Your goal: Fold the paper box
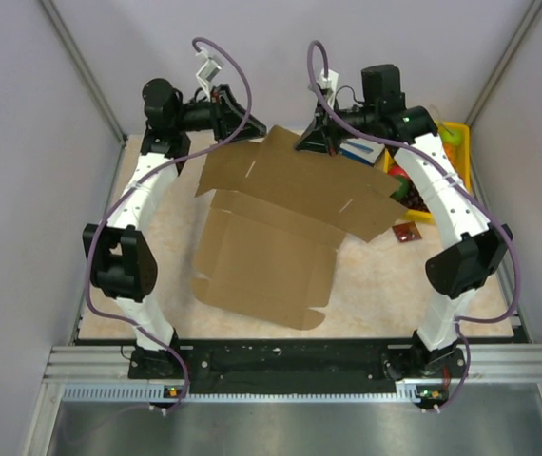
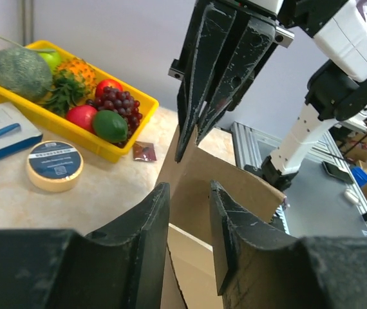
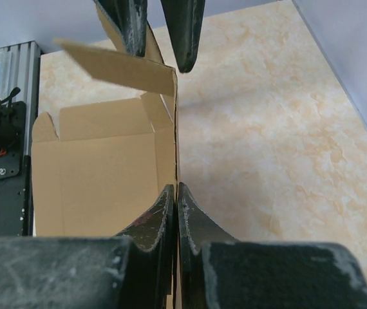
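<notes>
Overhead, both sets of fingertips show at the card's raised far edge, and the paper box (image 1: 261, 256) lies mid-table as plain brown corrugated card, its near flaps flat and creased and its far panel lifted between the arms. The right gripper (image 3: 176, 193) is pinched tight on that thin raised edge. The left gripper (image 2: 188, 196) straddles it with black fingers part-way apart, and I cannot tell whether they press it. Bare marbled table (image 3: 267, 129) lies left of the card, and a yellow tray (image 2: 141, 119) crowds its right.
</notes>
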Robot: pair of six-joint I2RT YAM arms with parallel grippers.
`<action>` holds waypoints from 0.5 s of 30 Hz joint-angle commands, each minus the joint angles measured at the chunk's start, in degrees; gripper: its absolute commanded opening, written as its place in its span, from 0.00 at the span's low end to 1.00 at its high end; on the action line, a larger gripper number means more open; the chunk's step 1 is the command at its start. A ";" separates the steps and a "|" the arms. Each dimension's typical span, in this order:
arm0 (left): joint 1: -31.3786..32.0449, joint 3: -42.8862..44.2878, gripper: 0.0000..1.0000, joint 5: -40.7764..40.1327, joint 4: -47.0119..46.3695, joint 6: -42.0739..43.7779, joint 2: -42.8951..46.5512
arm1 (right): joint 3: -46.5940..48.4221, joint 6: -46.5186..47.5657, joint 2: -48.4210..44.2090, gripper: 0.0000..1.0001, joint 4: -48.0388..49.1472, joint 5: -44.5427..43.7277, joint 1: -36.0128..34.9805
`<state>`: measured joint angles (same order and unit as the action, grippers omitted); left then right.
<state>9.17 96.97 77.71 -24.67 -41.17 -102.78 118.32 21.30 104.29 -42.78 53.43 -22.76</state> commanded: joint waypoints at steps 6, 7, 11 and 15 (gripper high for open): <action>7.00 14.55 0.38 -11.50 44.93 38.33 0.22 | 4.46 -1.17 -0.76 0.00 2.71 3.00 -1.23; 7.35 15.17 0.35 -11.44 45.23 38.53 0.04 | 4.55 -1.17 -0.76 0.00 2.71 3.17 -1.23; 7.35 13.08 0.19 -13.64 40.42 35.72 0.39 | 3.85 -1.00 -1.54 0.00 2.71 3.96 -1.32; 8.49 9.74 0.00 -14.08 37.23 36.68 2.84 | 2.35 -0.64 -2.16 0.00 2.79 3.70 -1.41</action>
<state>16.32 108.90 67.77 11.79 -9.28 -102.65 119.66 19.99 104.36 -43.09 54.02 -23.16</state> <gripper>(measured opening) 0.100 0.009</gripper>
